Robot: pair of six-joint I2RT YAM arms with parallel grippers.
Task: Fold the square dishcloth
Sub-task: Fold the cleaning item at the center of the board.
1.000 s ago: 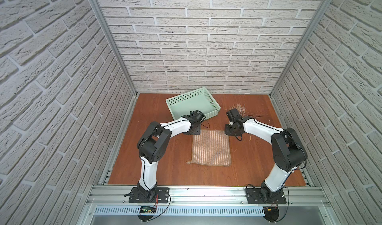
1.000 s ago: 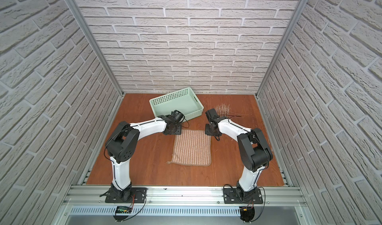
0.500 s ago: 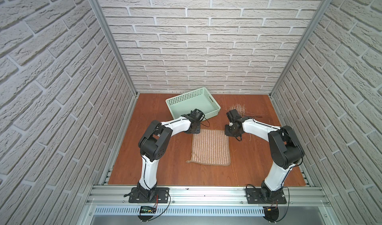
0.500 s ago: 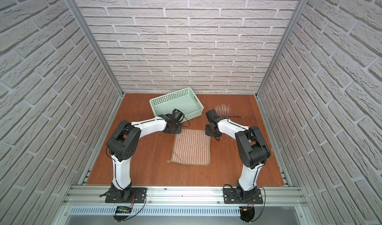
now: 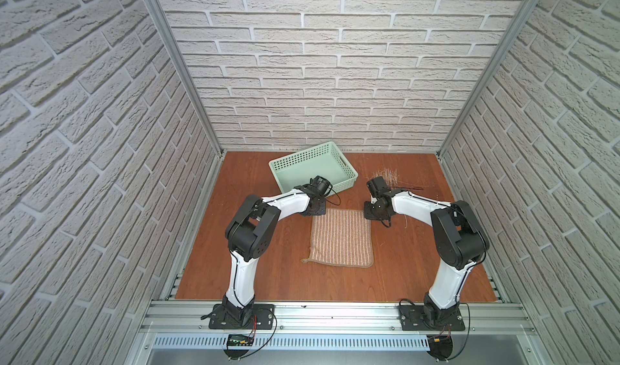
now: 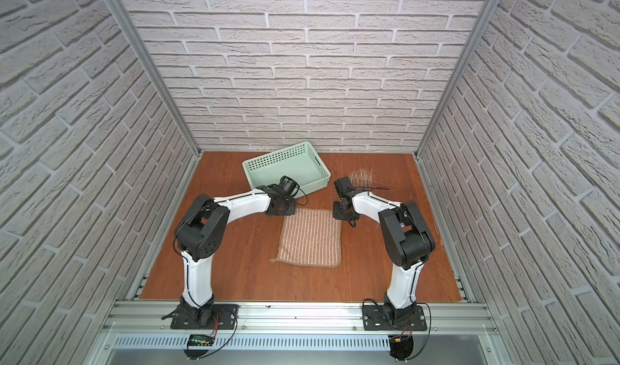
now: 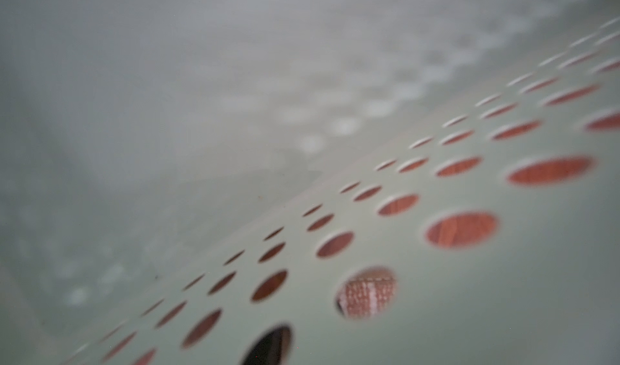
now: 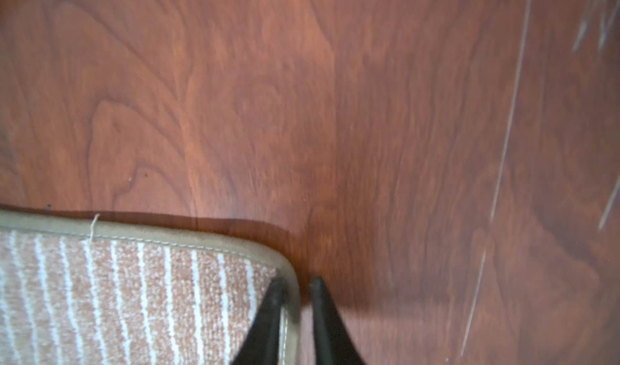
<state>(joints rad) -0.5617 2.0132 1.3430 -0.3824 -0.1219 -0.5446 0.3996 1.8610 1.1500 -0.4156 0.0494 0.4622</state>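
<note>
White brick walls (image 5: pixel 335 78) on three sides, wood-grain table (image 5: pixel 261 272) below. All places given off the square dishcloth (image 5: pixel 340 237) (image 6: pixel 310 237): it lies flat and unfolded mid-table in both top views, stripes running front to back, brownish edging all round.

Left arm (image 5: pixel 251 226) reaches to the dishcloth's far left corner, right arm (image 5: pixel 449 232) to its far right corner.

Mint-green perforated basket (image 5: pixel 302 165) (image 6: pixel 275 163) sits behind the dishcloth, toward its far left, apart from it and turned at an angle. The left wrist view is filled by the blurred basket wall (image 7: pixel 469 296). Table shows through most holes, and a bit of striped cloth (image 7: pixel 367 293) through one.

Left gripper (image 5: pixel 313 210) is over the far left corner, jaws hidden under the wrist. They are slightly open and closing; cannot tell whether they hold anything.

Right gripper (image 8: pixel 297 286) (image 5: pixel 374 210) is at the far right corner. Jaws nearly closed and straddling the corner: one tip on the stripes, one on the table just off the edge, edging between them, not yet pinched.

Patch of thin pale strands (image 5: pixel 387 175) on the table behind the far right corner, well apart from the dishcloth.

Small corner loop (image 5: pixel 304 261) (image 6: pixel 272 261) sticks out from the near left corner, flat on the table.

Short loose thread (image 8: pixel 95 226) pokes off the far edging.
</note>
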